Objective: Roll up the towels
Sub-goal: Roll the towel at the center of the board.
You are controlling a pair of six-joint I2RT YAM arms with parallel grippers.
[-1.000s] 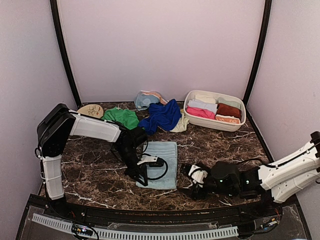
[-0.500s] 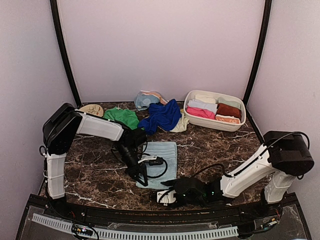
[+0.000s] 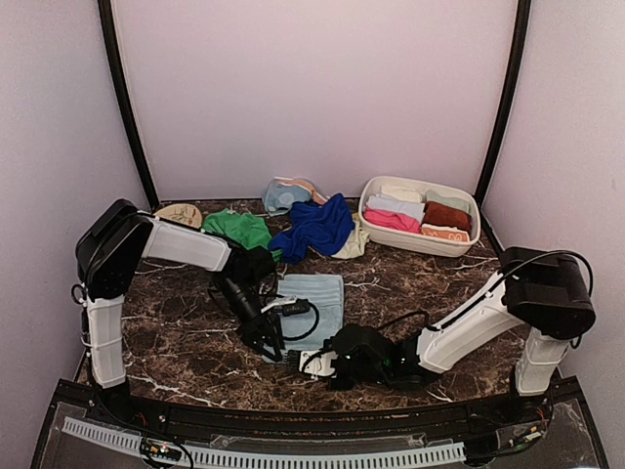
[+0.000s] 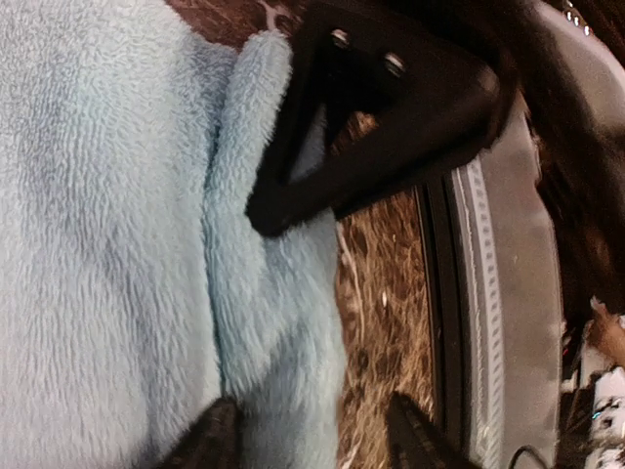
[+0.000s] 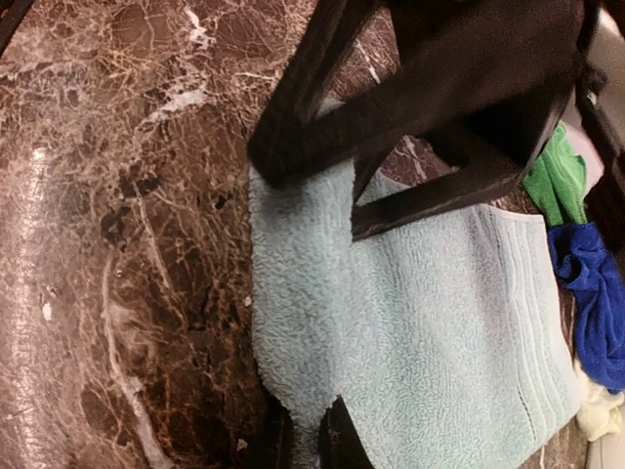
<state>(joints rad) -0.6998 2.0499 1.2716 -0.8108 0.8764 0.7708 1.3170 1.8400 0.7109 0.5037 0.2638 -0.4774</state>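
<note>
Dark marble table (image 3: 186, 342) under light blue towel (image 3: 317, 298), towel heap (image 3: 293, 227), white basin (image 3: 391, 237), tan disc (image 3: 177, 215).

The left arm bends from its base at the near left, its upper link running rightward and its forearm sloping down toward the near middle of the desk. Its tool (image 3: 266, 337) points down with fingers (image 4: 210, 445) parted. The right arm rises from its base at the near right, folds at a high elbow and stretches low leftward. Its tool (image 3: 311, 362) lies close to the desk, fingers (image 5: 337, 435) pressed nearly together.
</note>
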